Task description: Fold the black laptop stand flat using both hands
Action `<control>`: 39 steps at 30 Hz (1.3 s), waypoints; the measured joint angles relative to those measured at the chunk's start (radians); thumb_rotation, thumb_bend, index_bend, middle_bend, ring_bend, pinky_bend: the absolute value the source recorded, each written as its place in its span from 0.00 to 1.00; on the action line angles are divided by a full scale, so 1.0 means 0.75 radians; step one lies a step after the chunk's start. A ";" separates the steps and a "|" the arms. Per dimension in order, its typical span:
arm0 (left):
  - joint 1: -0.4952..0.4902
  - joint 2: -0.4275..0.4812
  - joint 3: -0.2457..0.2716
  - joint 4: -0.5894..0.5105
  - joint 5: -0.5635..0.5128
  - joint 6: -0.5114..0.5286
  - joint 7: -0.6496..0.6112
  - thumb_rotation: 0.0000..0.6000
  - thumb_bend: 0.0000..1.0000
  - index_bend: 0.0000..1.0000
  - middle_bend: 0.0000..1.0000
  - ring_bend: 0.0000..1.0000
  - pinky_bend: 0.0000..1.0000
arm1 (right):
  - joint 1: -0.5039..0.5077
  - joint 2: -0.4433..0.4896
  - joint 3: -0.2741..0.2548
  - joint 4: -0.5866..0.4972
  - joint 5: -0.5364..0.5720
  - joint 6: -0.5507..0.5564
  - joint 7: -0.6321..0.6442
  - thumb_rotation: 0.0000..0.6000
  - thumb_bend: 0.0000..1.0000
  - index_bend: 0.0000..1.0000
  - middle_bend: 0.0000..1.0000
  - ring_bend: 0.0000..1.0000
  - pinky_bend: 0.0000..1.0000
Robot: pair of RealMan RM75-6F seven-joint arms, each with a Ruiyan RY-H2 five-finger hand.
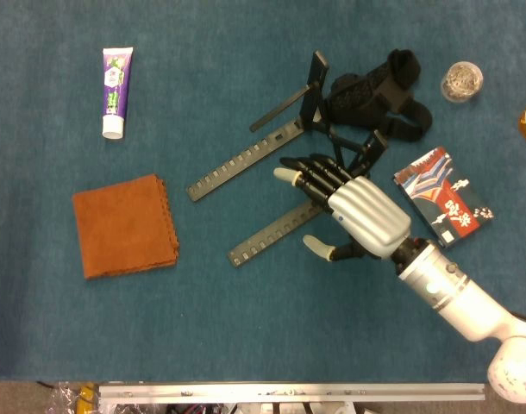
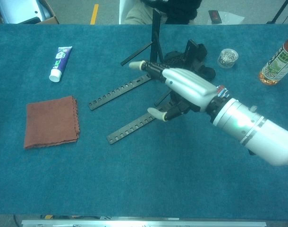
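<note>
Head view shows my right hand [image 1: 360, 213] spread wide, holding nothing, over the near slotted rail of the black laptop stand [image 1: 246, 160]. Its unfolded frame sits mid-table, just beyond my fingers [image 1: 308, 172]; whether they touch, I cannot tell.

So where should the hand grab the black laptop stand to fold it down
Probably the raised back plate of the laptop stand, approached from above. It stands upright over the two slotted base rails, so it gives leverage. The right hand hovers open over the near rail; the left hand is out of view.
</note>
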 measured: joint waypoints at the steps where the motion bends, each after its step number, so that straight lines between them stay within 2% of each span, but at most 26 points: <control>1: -0.001 0.000 0.000 0.001 -0.001 -0.001 0.000 1.00 0.28 0.00 0.00 0.00 0.00 | -0.001 -0.012 -0.008 0.024 0.005 -0.005 0.008 1.00 0.32 0.00 0.04 0.00 0.05; 14: -0.008 -0.009 0.002 0.015 0.005 -0.011 -0.011 1.00 0.28 0.00 0.00 0.00 0.00 | -0.022 -0.117 -0.048 0.241 0.073 -0.053 0.110 1.00 0.32 0.00 0.04 0.00 0.05; 21: -0.012 -0.016 0.001 0.020 0.005 -0.016 -0.012 1.00 0.28 0.00 0.00 0.00 0.00 | -0.036 -0.109 -0.051 0.245 0.084 -0.045 0.096 1.00 0.32 0.00 0.04 0.00 0.05; 28: -0.007 -0.010 0.002 0.021 0.003 -0.008 -0.015 1.00 0.28 0.00 0.00 0.00 0.00 | -0.034 -0.106 -0.047 0.191 0.054 -0.029 0.113 1.00 0.32 0.00 0.04 0.00 0.05; 33: 0.002 0.001 0.004 0.019 0.007 0.006 -0.023 1.00 0.28 0.00 0.00 0.00 0.00 | -0.004 -0.141 0.000 0.175 0.058 -0.039 0.105 1.00 0.32 0.00 0.03 0.00 0.05; 39: 0.016 0.016 0.009 0.016 0.010 0.021 -0.029 1.00 0.28 0.00 0.00 0.00 0.00 | 0.054 -0.205 0.102 0.155 0.128 -0.069 0.035 1.00 0.32 0.00 0.03 0.00 0.05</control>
